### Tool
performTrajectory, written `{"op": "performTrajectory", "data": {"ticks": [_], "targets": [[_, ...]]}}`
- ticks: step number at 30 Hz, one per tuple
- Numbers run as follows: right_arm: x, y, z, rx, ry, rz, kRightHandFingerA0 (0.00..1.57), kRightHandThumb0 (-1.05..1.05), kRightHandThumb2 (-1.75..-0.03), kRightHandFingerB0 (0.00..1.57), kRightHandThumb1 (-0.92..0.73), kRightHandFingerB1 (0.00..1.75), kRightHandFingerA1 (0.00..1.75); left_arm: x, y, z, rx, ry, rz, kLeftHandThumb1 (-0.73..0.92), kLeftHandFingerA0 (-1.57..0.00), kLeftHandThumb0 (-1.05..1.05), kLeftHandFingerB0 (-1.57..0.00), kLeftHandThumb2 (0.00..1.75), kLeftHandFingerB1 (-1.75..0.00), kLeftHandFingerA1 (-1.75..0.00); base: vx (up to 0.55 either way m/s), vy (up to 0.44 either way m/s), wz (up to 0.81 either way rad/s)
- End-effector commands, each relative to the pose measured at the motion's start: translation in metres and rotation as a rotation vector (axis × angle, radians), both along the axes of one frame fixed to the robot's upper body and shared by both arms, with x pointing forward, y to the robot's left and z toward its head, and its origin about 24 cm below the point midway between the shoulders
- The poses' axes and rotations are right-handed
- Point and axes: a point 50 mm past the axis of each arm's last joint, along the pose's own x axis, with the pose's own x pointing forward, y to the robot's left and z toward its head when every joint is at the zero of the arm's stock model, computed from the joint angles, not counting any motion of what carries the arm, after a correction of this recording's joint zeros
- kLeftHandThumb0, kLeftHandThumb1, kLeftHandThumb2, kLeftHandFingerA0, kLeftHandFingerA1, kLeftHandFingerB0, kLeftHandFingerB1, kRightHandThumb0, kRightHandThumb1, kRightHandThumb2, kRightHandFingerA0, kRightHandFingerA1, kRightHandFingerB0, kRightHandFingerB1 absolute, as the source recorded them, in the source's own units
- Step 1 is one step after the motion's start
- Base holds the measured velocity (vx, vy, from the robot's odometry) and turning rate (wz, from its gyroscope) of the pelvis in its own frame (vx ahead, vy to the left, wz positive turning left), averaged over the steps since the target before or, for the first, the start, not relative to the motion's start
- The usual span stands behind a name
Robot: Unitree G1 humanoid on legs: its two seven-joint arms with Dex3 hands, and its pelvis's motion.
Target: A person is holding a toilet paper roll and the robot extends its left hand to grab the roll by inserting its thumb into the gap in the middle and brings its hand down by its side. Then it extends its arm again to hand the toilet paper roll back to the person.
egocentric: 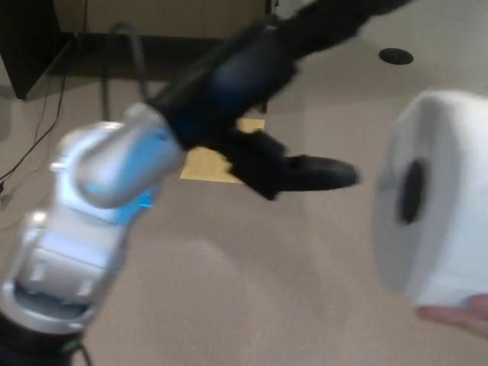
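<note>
A white toilet paper roll (442, 206) fills the right edge of the head view, its dark core hole (412, 191) facing left. A person's fingertips (457, 314) hold it from below. My left hand (252, 84) hangs to the left of the roll and apart from it, blurred by motion. Its thumb (313, 174) points toward the core with a clear gap between, and its two fingers stretch up to the right. The hand is open and holds nothing. My silver and blue left forearm (91, 198) rises from the lower left.
Beige carpet covers the floor. A yellow sheet (200, 164) lies on it behind my hand. Cables (46, 122) trail at the left, dark furniture (30, 38) stands along the back, and a small black disc (396, 56) lies at the upper right.
</note>
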Motion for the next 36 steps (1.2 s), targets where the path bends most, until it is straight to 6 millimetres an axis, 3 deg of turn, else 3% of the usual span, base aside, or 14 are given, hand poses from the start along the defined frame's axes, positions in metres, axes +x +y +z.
{"op": "performTrajectory", "data": {"ticks": [1,10,12,16,17,22,24,25,28,29,30,32,35,36], "targets": [[-0.003,-0.004,-0.001,-0.014,0.013,-0.008,0.59,-0.45,-0.86,0.36,-0.55,0.52,0.66,-0.003,0.037,-0.009,0.017,0.125,0.013,0.35,-0.01,-0.56,0.0,0.76,-0.16,-0.31,0.0,0.0,0.0],[-0.005,-0.005,-0.002,0.001,0.015,-0.028,0.6,-0.44,-0.86,0.35,-0.55,0.51,0.68,-0.02,0.121,-0.084,-0.145,0.33,0.218,0.39,-0.06,-0.54,-0.1,0.72,-0.12,-0.41,0.0,0.0,0.0],[0.0,-0.002,0.0,0.005,0.002,-0.034,0.66,-0.38,-0.6,0.42,-0.69,0.39,0.63,-0.027,0.144,-0.12,-0.179,0.421,0.31,0.34,-0.04,-0.51,-0.03,0.71,-0.18,-0.37,0.0,0.0,0.0],[0.003,0.0,0.001,0.016,-0.009,-0.047,0.6,-0.45,-0.87,0.35,-0.56,0.51,0.68,-0.044,0.177,-0.185,-0.118,0.519,0.537,0.36,-0.04,-0.52,-0.1,0.69,-0.17,-0.4,0.0,0.0,0.0],[0.003,0.0,0.001,0.015,-0.012,-0.047,0.65,-0.38,-0.6,0.4,-0.68,0.38,0.62,-0.049,0.186,-0.202,-0.137,0.561,0.596,0.35,-0.08,-0.47,-0.1,0.64,-0.18,-0.4,0.0,0.0,0.0],[-0.001,-0.004,0.0,0.008,-0.011,-0.047,0.66,-0.39,-0.6,0.4,-0.67,0.38,0.67,-0.094,0.234,-0.297,-0.129,0.777,1.001,0.3,0.0,-0.36,-0.03,0.73,-0.36,-0.42,0.0,0.0,0.0],[0.0,-0.004,0.0,0.006,-0.01,-0.043,0.67,-0.39,-0.6,0.41,-0.69,0.38,0.67,-0.106,0.241,-0.312,-0.13,0.817,1.068,0.47,-0.1,-0.37,-0.09,0.56,-0.24,-0.29,0.0,0.0,0.0],[0.0,-0.004,0.0,0.006,-0.009,-0.045,0.64,-0.43,-0.86,0.35,-0.55,0.51,0.72,-0.112,0.245,-0.321,-0.105,0.829,1.121,0.36,-0.01,-0.25,0.0,0.88,-0.47,-0.49,0.0,0.0,0.0],[0.005,-0.002,0.003,0.001,-0.014,-0.038,0.64,-0.39,-0.6,0.4,-0.68,0.37,0.62,-0.12,0.249,-0.337,-0.137,0.931,1.191,0.38,-0.02,-0.21,0.0,0.88,-0.48,-0.49,0.0,0.0,0.0],[0.004,-0.003,0.003,-0.002,-0.013,-0.039,0.62,-0.45,-0.87,0.35,-0.56,0.51,0.71,-0.12,0.248,-0.337,-0.164,0.938,1.188,0.43,-0.02,-0.18,0.0,0.9,-0.48,-0.5,0.0,0.0,0.0],[0.003,-0.004,0.002,-0.011,-0.007,-0.041,0.65,-0.39,-0.6,0.41,-0.69,0.38,0.65,-0.118,0.246,-0.337,-0.197,0.946,1.178,0.44,-0.02,-0.18,0.0,0.9,-0.48,-0.5,0.0,0.0,0.0],[0.001,-0.004,0.001,-0.009,-0.002,-0.044,0.63,-0.45,-0.87,0.36,-0.56,0.51,0.71,-0.12,0.246,-0.34,-0.165,0.962,1.185,0.44,-0.02,-0.18,0.0,0.91,-0.48,-0.5,0.0,0.0,0.0],[0.003,-0.004,0.002,-0.01,-0.013,-0.042,0.67,-0.38,-0.59,0.41,-0.68,0.38,0.63,-0.116,0.248,-0.342,-0.171,0.986,1.188,0.45,-0.02,-0.16,0.0,0.91,-0.47,-0.49,0.0,0.0,0.0],[0.003,-0.004,0.003,-0.006,-0.014,-0.046,0.66,-0.39,-0.6,0.41,-0.69,0.38,0.62,-0.114,0.248,-0.343,-0.172,0.984,1.198,0.45,-0.18,-0.27,-0.13,0.56,-0.29,-0.36,0.0,0.0,0.0]]}}
